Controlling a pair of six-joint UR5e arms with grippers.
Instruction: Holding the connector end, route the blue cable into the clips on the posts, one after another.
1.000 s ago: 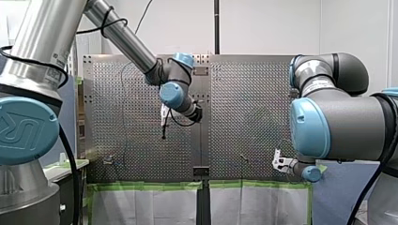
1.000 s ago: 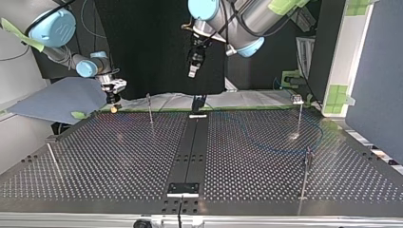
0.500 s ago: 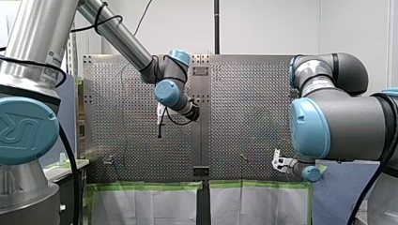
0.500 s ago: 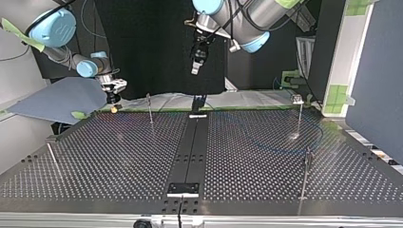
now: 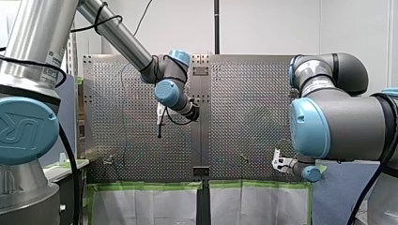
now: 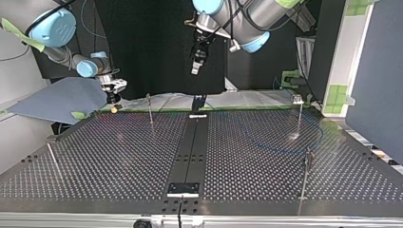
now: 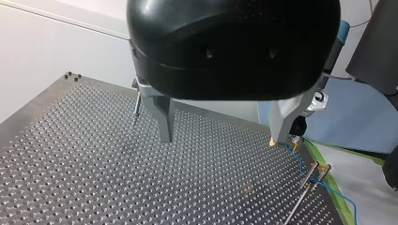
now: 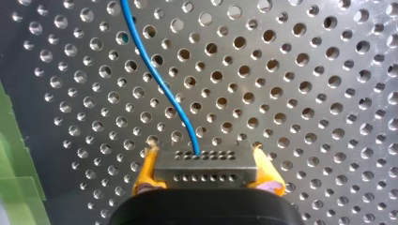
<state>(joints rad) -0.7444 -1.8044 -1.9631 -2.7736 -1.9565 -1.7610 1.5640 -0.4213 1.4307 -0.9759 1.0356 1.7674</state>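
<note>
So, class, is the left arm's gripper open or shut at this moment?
Open. In the left wrist view the left gripper has its two fingers wide apart, with nothing held between them, only the perforated table beyond.

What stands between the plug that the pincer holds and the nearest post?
Nothing visible does. My right pincer is shut on the plug of the blue cable, and only bare table lies between it and the nearest post. My left pincer hangs open, well above that path.
</note>
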